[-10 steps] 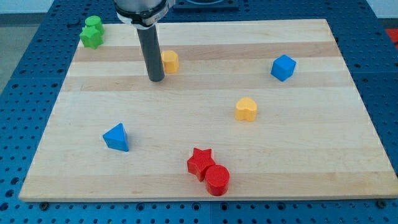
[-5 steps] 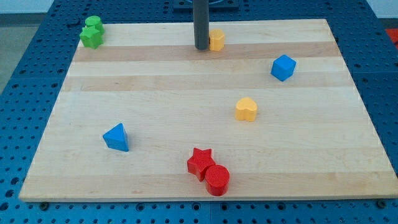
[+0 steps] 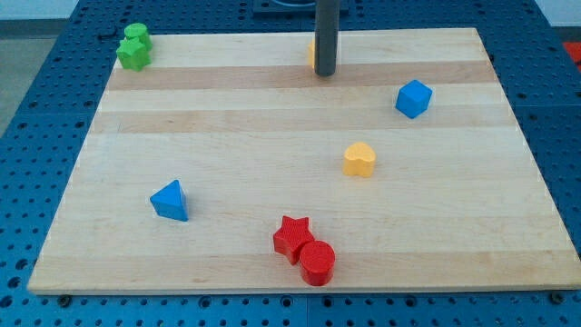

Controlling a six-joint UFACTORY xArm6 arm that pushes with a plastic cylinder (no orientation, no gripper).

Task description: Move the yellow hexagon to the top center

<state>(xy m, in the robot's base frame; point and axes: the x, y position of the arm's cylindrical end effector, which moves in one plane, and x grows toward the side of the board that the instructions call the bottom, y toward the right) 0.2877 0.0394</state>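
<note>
Nearest the view's bottom, a round red cylinder block (image 3: 318, 263) is sitting on the pale wooden board (image 3: 227, 154), and a red star block (image 3: 292, 236) is touching it just above and to the left. Further left, a blue triangle block (image 3: 171, 201) is lying by itself. A little past the middle of the board, toward the view's right, a yellow heart-shaped block (image 3: 359, 159) is resting alone. Further back on the right, a blue cube block (image 3: 413, 98) is standing well apart from the others. Far away in the top left corner, two green blocks (image 3: 133, 47) are huddling together; their shapes are too small to tell. At the top center, the straight dark rod (image 3: 325, 32) is standing upright, coming down from the view's top edge, and my tip (image 3: 325, 74) is pressing on the board. The yellow hexagon block (image 3: 311, 53) is hiding mostly behind the rod, so only a thin yellow sliver is peeking out on the rod's left side, touching it. The rod has no fingers, so nothing is opening or closing. No words or labels are showing anywhere.
</note>
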